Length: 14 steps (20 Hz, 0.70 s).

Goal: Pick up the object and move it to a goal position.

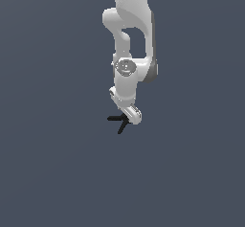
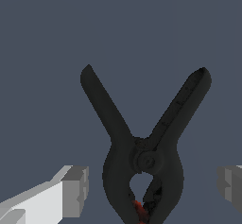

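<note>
The object (image 2: 142, 157) is a matte-black clamp with two slim prongs spreading from a thicker jointed end, where a bit of red shows. In the wrist view it lies on the floor between my two grey fingertips (image 2: 75, 190). My gripper (image 2: 152, 190) is open and straddles the thick end, with a gap on each side and neither finger touching it. In the exterior view the object (image 1: 116, 120) pokes out to the exterior view's left from under my white hand, and my gripper (image 1: 130, 118) is low over it.
A plain dark grey-blue floor (image 1: 57, 173) lies all around. My white arm (image 1: 131, 34) comes down from the top of the exterior view.
</note>
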Each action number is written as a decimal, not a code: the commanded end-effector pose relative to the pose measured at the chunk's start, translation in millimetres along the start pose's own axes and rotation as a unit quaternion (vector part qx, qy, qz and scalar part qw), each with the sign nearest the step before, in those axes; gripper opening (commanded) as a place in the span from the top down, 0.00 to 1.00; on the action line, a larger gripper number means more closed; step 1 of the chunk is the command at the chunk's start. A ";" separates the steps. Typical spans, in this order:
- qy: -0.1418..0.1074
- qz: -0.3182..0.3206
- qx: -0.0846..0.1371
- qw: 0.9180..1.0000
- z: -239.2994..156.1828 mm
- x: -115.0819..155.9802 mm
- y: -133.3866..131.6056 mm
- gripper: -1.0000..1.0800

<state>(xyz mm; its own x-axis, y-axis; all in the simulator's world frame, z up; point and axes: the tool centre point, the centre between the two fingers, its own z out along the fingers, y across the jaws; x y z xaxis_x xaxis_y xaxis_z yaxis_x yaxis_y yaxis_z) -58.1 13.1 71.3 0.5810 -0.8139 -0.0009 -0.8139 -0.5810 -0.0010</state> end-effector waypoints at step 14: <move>0.000 0.012 -0.001 1.000 28.0 -1.2 2.3 0.04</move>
<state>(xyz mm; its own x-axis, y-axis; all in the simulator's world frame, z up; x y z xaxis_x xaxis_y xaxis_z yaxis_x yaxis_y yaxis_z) -60.0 13.0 50.8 0.5627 -0.8267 0.0002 -0.8267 -0.5627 -0.0008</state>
